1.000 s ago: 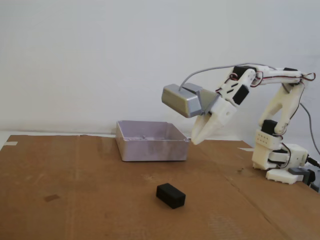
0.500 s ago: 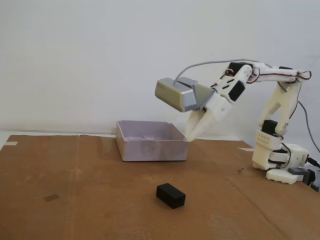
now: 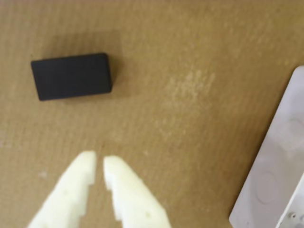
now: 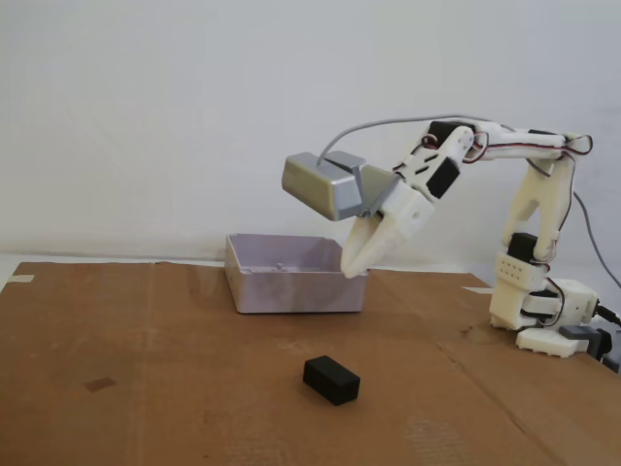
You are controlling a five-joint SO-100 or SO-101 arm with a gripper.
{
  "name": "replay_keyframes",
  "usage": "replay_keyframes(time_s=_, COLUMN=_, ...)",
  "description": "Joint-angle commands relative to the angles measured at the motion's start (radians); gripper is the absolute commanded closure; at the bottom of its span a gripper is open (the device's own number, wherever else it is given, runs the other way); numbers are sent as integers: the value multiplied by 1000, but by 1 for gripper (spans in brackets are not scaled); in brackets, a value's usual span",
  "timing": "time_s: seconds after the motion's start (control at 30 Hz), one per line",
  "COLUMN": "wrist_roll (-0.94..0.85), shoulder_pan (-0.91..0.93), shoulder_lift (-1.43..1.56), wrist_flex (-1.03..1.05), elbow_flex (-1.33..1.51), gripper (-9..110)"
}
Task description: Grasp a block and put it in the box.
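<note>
One black block [image 4: 331,379] lies on the brown cardboard sheet [image 4: 146,388] toward its front edge, well apart from the box [image 4: 294,274], which sits farther back near the sheet's rear edge. Bare cardboard surrounds the block. In the wrist view the block [image 3: 71,76] is upper left and a corner of the box [image 3: 278,175] shows at the lower right. The gripper [image 4: 347,269] hangs in the air at the box's right front corner, empty, its white fingers [image 3: 76,185] nearly together with a thin gap. The arm [image 4: 529,209] reaches leftward from its base at the sheet's right edge, the gripper angled down.
</note>
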Motion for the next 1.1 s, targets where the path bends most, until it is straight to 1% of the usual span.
replay_keyframes(time_s=0.0, wrist_roll=-9, shoulder_pan=-15, shoulder_lift=14, wrist_flex=-49, elbow_flex=-149, gripper=101)
replay_keyframes(time_s=0.33, wrist_roll=-9, shoulder_pan=-67, shoulder_lift=-51, wrist_flex=-49, elbow_flex=-204, gripper=101)
replay_keyframes(time_s=1.07, wrist_roll=-9, shoulder_pan=-94, shoulder_lift=-69, wrist_flex=-51, elbow_flex=-236, gripper=101)
